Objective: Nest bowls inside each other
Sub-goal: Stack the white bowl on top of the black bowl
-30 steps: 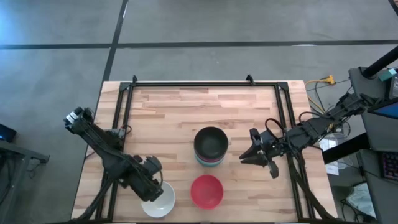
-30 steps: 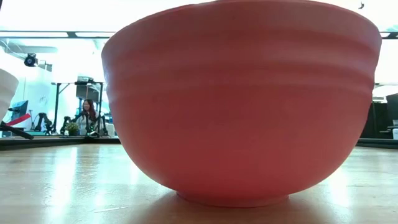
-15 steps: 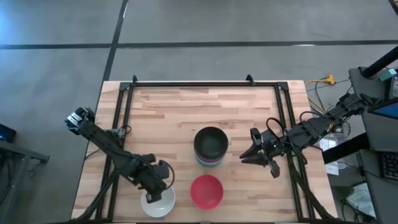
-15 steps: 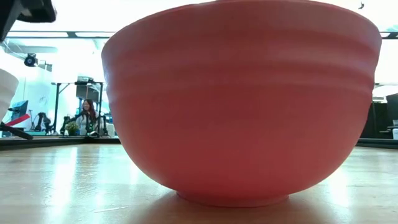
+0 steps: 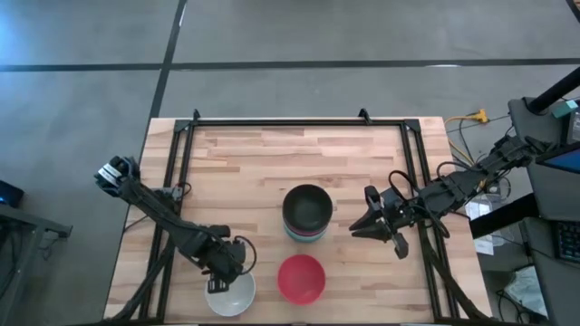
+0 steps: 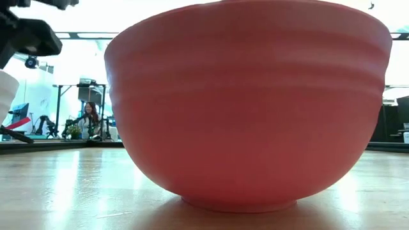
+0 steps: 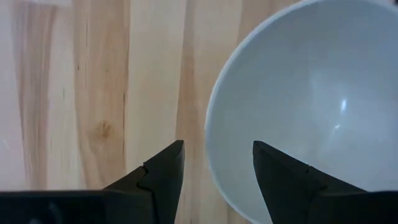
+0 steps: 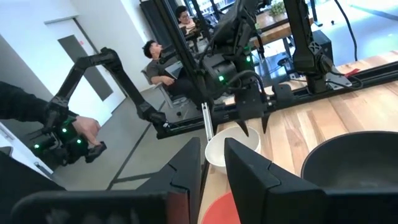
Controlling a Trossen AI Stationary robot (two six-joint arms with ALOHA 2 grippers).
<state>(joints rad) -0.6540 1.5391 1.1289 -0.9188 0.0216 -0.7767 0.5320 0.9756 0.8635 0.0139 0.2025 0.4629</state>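
Table edges: wooden table (image 5: pixel 245 163) framed by black rails; far half bare, with open room between the stack and the far rail.
Near edge: white bowl (image 5: pixel 230 294) and red bowl (image 5: pixel 301 278) sitting close to the near edge, side by side, a narrow gap between them.
Stack: black bowl (image 5: pixel 307 207) uppermost in the nested stack (image 5: pixel 306 231) at table centre, teal and magenta rims showing beneath; just far of the red bowl.
Red bowl: plain, faintly ribbed outside, upright, filling the low view (image 6: pixel 246 102).
White bowl: upright, empty, smooth and glossy inside (image 7: pixel 311 118).
Left gripper (image 5: pixel 223 272): poised above the white bowl's far rim, fingers (image 7: pixel 163 174) parted and straddling the rim, grasping nothing.
Right gripper (image 5: pixel 366 224): right of the stack, apart from it, fingers nearly closed, released.
Change: left gripper turned and lowered toward the white bowl's rim since a second ago; right arm and all bowls unmoved.
Background: seated people (image 8: pixel 163 59) visible beyond the table.
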